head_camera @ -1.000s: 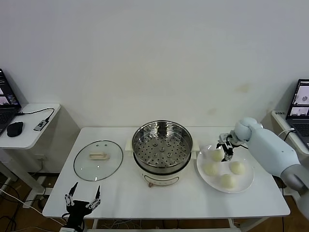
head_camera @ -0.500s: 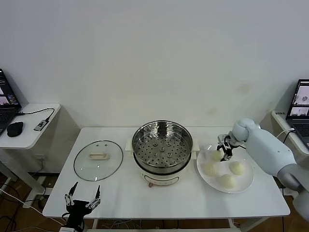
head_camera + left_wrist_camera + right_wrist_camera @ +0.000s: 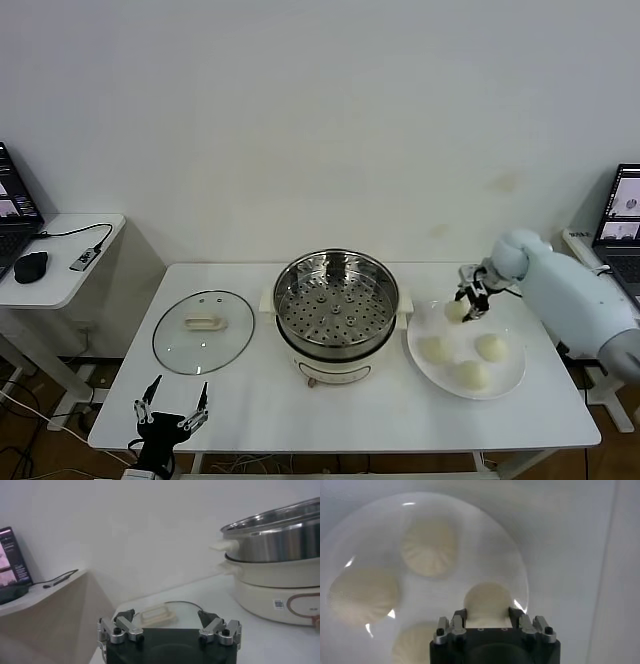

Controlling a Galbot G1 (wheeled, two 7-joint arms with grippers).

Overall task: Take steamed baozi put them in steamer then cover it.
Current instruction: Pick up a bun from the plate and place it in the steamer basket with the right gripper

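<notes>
Your right pincer (image 3: 470, 303) was spread over the back baozi a second ago; it has since clamped on that baozi (image 3: 456, 310) and raised it off the white plate (image 3: 508, 376). The wrist view confirms it: the bun (image 3: 488, 600) sits pinched between the fingers, plate below. So the first pick looks done, and transfer comes next.

Three baozi remain on the plate: (image 3: 434, 349), (image 3: 490, 346), (image 3: 472, 374).

The steamer (image 3: 336, 305) sits mid-desk just beside the plate, perforated tray bare, nothing loaded yet. The glass cover (image 3: 204, 330) lies flat on the desk (image 3: 250, 410) on the steamer's other side, untouched.

Left pincer (image 3: 172, 414) is parked low at the front desk edge near the cover, fingers spread wide, holding nothing.

Next, my read: carry the bun across the steamer rim, with enough height to clear it.
</notes>
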